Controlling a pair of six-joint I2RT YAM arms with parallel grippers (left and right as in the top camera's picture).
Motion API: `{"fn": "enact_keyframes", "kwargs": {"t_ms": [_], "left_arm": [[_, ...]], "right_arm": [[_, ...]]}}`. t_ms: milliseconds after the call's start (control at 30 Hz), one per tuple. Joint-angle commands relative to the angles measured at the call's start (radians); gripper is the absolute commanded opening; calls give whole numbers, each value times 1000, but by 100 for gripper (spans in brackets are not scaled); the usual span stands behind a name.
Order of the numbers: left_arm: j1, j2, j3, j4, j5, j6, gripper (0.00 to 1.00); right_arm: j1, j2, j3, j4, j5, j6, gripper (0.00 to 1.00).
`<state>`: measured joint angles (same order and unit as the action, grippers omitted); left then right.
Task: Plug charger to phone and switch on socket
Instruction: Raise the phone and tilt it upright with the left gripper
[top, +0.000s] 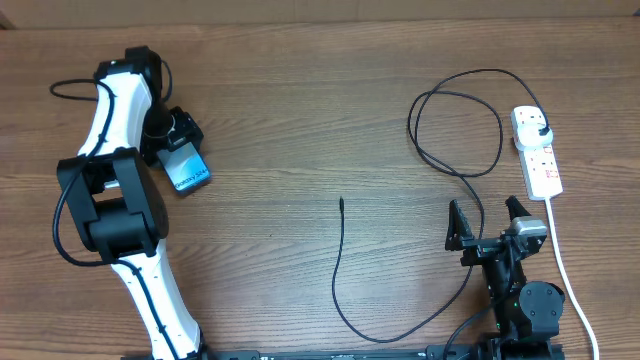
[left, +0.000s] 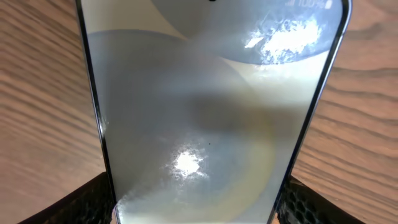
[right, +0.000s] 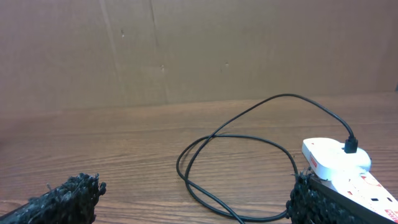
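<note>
The phone (top: 187, 170) lies at the table's left with its cyan screen up; in the left wrist view its glossy screen (left: 205, 112) fills the frame. My left gripper (top: 172, 135) has a finger at each long edge of the phone (left: 196, 208) and is shut on it. The charger's black cable (top: 455, 130) loops at the right, its plug in the white socket (top: 537, 150); its connector tip (top: 342, 201) lies free mid-table. My right gripper (top: 490, 222) is open and empty near the front edge, short of the cable loop (right: 236, 168) and socket (right: 339, 163).
The socket's white cord (top: 565, 270) runs down the right side toward the front edge, beside the right arm's base. The cable's lower loop (top: 400, 330) curves near the front edge.
</note>
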<state>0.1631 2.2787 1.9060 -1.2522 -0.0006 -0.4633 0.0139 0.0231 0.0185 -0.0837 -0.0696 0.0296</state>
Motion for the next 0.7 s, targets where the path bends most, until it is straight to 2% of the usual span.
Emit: {"fn": "enact_keyframes", "kwargs": {"t_ms": [0, 200, 333, 467, 667], "left_arm": [[-6, 2, 63, -27, -6, 19, 4], [-6, 2, 137, -97, 2, 18, 4], [-6, 2, 182, -130, 63, 18, 4], [-6, 2, 210, -137, 198, 18, 4], [-6, 2, 213, -132, 477, 11, 4]], "right_arm": [[4, -11, -11, 3, 14, -1, 100], [4, -11, -11, 3, 14, -1, 100], [4, -11, -11, 3, 14, -1, 100], [4, -11, -11, 3, 14, -1, 100], [4, -11, -11, 3, 14, -1, 100]]}}
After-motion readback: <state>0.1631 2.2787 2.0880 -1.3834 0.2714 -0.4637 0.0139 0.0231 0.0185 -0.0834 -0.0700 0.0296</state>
